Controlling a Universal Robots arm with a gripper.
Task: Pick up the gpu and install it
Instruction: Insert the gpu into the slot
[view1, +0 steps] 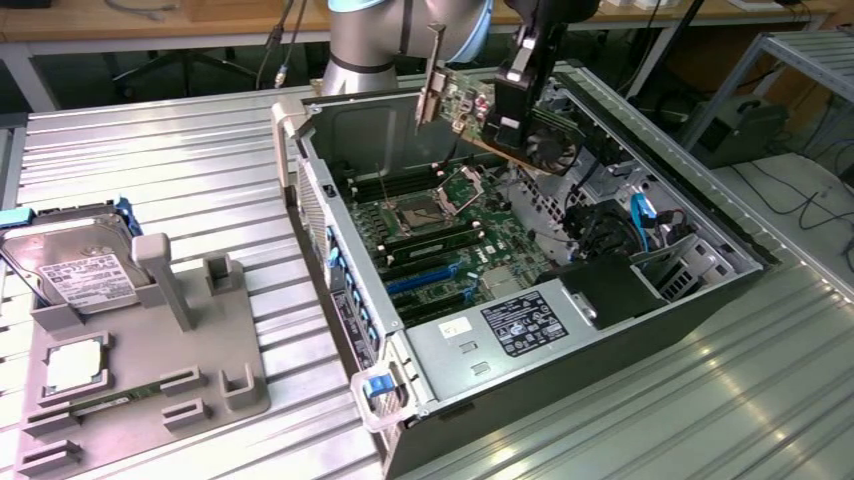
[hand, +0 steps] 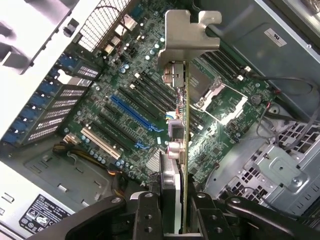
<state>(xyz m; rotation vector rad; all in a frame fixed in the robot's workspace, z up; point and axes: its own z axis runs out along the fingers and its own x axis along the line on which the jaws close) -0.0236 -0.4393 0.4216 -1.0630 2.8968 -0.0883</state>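
**A:** where's the gpu at right now?

**B:** up in the air over the open computer case, right above the motherboard. The claw is clamped on it and it's held on edge with the metal bracket at the far end. Not in a slot yet.

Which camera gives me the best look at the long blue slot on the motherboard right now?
The wrist view: the long blue slot lies unobstructed along its length, beside the edge-on gpu held in the pincer. The exterior view shows the slot at a slant, deep inside the case.
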